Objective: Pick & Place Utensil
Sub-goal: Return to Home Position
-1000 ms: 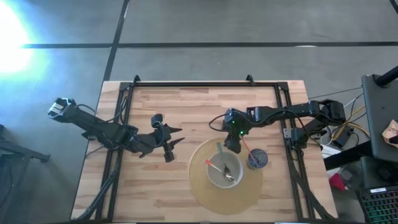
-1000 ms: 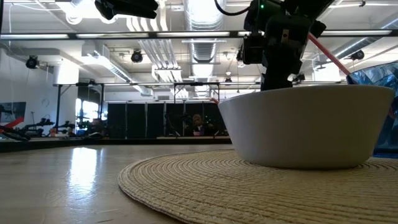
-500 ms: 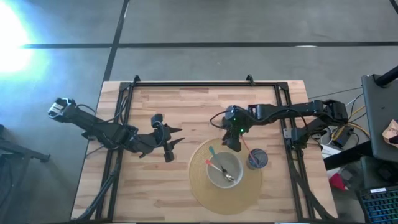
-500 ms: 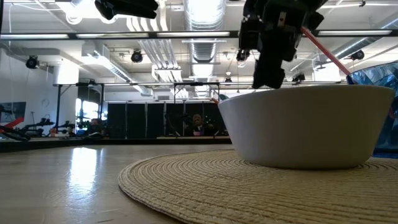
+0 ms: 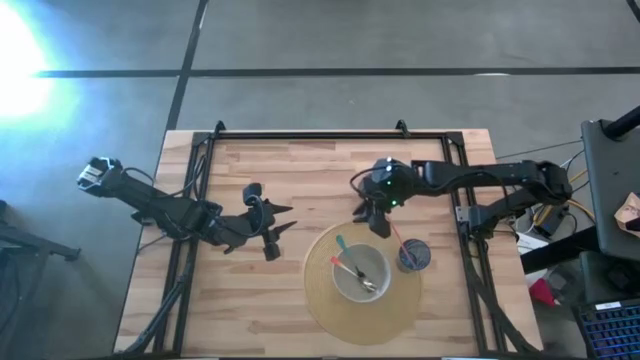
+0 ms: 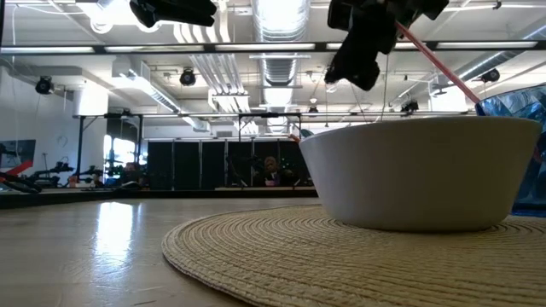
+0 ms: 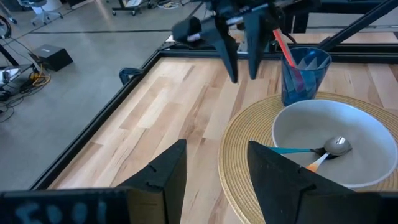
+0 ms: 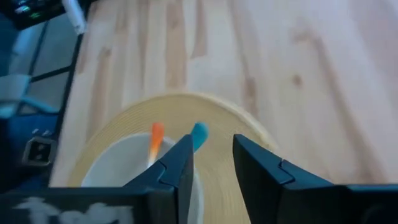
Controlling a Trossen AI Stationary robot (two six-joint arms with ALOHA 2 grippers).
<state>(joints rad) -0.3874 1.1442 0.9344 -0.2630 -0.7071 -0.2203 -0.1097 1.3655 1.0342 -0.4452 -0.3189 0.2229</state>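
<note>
A white bowl [image 5: 336, 278] sits on a round woven placemat [image 5: 320, 300] near the table's near edge. In the bowl lie a teal-handled utensil [image 7: 292, 150], an orange-handled one [image 7: 314, 163] and a metal spoon head [image 7: 336, 145]; both handles lean toward the rim. My right gripper [image 5: 380, 228] hangs open above the placemat's far edge, just beyond the bowl, pointing down and holding nothing. It also shows in the left wrist view [image 7: 242, 71]. My left gripper [image 5: 275, 235] waits open over bare table left of the placemat.
A blue cup [image 5: 414, 258] stands at the bowl's right with a red utensil [image 5: 395, 237] slanting out of it, close under my right arm. A black frame [image 5: 330, 135] runs round the tabletop. Bare wood lies between the two grippers and toward the far edge.
My right gripper has risen from just over the bowl's far rim and drawn back toward the table's far edge and a little right, tipping as it went. It carries nothing. The utensils stay in the bowl.
</note>
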